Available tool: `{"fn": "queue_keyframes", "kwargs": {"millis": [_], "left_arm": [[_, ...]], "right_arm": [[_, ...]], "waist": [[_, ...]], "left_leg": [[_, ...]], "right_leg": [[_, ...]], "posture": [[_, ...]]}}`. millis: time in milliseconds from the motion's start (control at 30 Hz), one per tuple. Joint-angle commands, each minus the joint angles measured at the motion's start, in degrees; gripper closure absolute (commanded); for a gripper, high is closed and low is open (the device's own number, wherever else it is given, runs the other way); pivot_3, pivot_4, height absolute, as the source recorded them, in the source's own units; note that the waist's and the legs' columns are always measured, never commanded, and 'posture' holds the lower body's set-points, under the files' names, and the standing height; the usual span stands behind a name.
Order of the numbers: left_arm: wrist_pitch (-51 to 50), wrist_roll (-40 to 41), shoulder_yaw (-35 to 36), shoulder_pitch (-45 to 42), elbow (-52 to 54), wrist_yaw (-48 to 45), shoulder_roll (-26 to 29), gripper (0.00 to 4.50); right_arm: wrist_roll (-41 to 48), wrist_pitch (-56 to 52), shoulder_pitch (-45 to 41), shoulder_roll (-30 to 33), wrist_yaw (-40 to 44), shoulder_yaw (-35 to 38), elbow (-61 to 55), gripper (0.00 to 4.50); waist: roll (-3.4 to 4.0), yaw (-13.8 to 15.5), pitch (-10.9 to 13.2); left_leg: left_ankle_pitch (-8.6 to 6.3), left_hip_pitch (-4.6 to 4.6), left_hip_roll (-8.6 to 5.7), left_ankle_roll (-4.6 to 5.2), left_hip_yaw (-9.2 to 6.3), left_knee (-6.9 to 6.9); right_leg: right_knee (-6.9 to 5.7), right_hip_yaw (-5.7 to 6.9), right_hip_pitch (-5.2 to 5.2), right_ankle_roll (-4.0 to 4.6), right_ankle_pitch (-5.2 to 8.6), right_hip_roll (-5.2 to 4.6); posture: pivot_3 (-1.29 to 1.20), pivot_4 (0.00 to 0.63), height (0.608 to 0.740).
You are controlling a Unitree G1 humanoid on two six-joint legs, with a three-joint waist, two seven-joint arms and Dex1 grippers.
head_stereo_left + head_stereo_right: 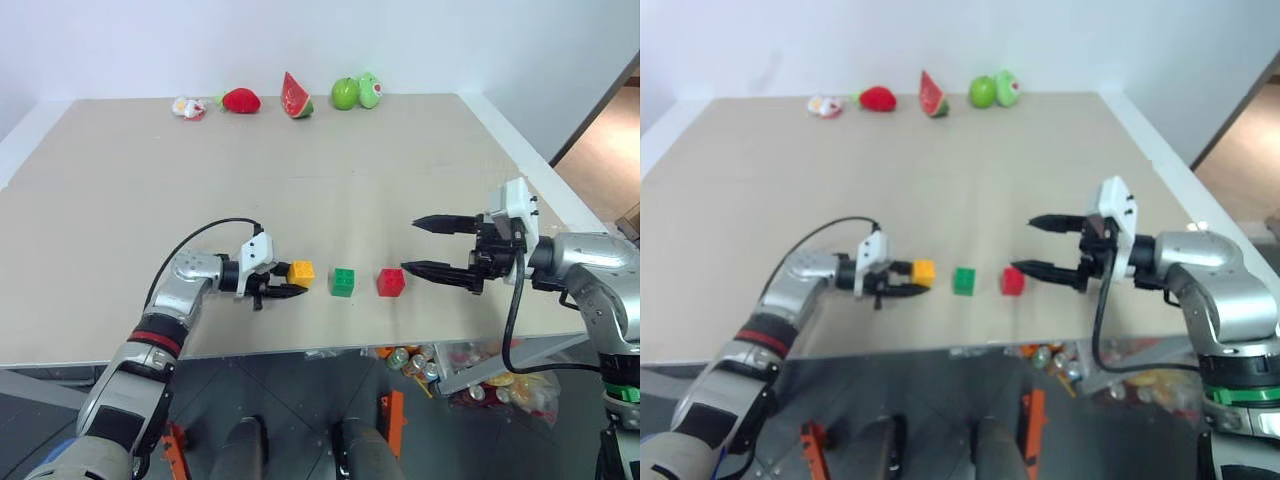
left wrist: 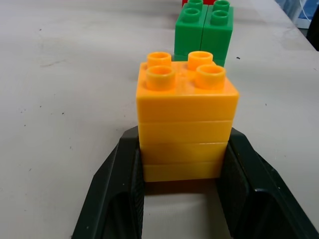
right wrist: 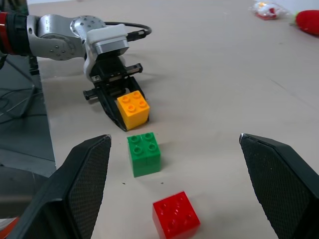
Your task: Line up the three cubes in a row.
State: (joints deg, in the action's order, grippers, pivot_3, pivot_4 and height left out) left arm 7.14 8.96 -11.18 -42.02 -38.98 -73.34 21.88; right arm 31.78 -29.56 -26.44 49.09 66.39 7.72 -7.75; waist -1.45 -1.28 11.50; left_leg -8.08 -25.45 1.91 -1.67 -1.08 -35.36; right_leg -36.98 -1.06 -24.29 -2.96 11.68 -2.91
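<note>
We look down on the broad beige surface [image 1: 330, 190], its near edge cutting off a bin of clutter below. The right gripper [image 1: 418, 247] hangs just right of the row, its two black fingers spread wide with nothing between them; the lower finger's tip looks to be just beside the red cube [image 1: 391, 282], but it is well above it and they don't touch. The left gripper [image 1: 296, 281] lies low on the surface, its fingers clamped on the yellow-orange cube [image 1: 301, 272]; in its wrist view the cube's lower half is sunk between the pads. The green cube [image 1: 343, 282] stands between the other two, a small gap on each side, so the three make a rough row near the front edge. At the far edge sit toy fruits: a strawberry [image 1: 241, 100], a watermelon slice [image 1: 296, 96], a green apple [image 1: 345, 93], plus small pieces too tiny to make out.
</note>
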Motion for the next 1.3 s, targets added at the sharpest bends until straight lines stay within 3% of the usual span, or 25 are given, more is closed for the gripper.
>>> {"fn": "queue_keyframes", "kwargs": {"millis": [33,367,633,900,1200,1300], "left_arm": [[-0.2,0.6,2.0,-1.0,-0.3,-1.2,1.8,2.87],[-4.7,2.0,2.0,2.3,5.4,-2.5,2.2,2.87],[-3.9,0.2,1.2,3.4,4.2,-2.7,3.0,2.87],[0.9,-3.4,-0.2,1.6,-0.8,-0.5,3.3,0.06],[1.1,-4.0,0.8,2.6,-1.1,-0.4,8.4,0.02],[-1.4,-2.8,2.6,4.4,1.4,-1.3,12.4,0.02]], "right_arm": [[1.0,0.2,-0.1,1.0,-0.2,2.0,-2.0,0.21],[0.5,0.3,-2.1,0.4,-0.4,0.7,-0.7,0.21],[0.5,0.3,-2.2,0.7,-0.3,0.7,-0.6,0.21],[0.5,0.0,-2.4,1.1,-0.1,1.0,-0.5,0.21],[0.4,0.0,-3.0,1.3,0.3,0.8,-0.1,0.21],[0.7,-0.1,-2.8,1.8,0.9,1.2,0.0,0.21]], "waist": [[0.00,0.0,0.0],[0.00,0.0,0.0],[0.00,0.0,0.0],[0.03,0.0,0.0],[0.04,-0.5,0.0],[0.04,-1.2,0.0]], "left_leg": [[0.00,0.01,0.02,0.00,0.00,0.00],[0.00,0.01,0.02,0.00,0.02,-0.02],[0.00,0.01,0.03,0.00,0.01,-0.02],[0.02,0.12,0.04,0.02,0.01,-0.06],[0.02,0.38,0.29,0.01,0.03,-0.05],[0.02,0.42,0.66,0.01,0.05,-0.05]], "right_leg": [[0.00,0.00,0.00,0.01,-0.01,0.02],[0.00,-0.02,0.01,0.02,-0.03,0.00],[0.00,-0.02,0.01,0.03,-0.03,0.02],[0.00,0.00,0.12,0.06,-0.13,0.01],[-0.01,0.01,0.11,0.31,-0.31,0.21],[-0.01,0.01,0.07,0.51,-0.43,0.57]], "posture": [[0.00,0.150,0.740],[0.00,0.150,0.740],[0.00,0.150,0.740],[0.00,0.150,0.740],[0.00,0.150,0.740],[0.00,0.150,0.740]]}}
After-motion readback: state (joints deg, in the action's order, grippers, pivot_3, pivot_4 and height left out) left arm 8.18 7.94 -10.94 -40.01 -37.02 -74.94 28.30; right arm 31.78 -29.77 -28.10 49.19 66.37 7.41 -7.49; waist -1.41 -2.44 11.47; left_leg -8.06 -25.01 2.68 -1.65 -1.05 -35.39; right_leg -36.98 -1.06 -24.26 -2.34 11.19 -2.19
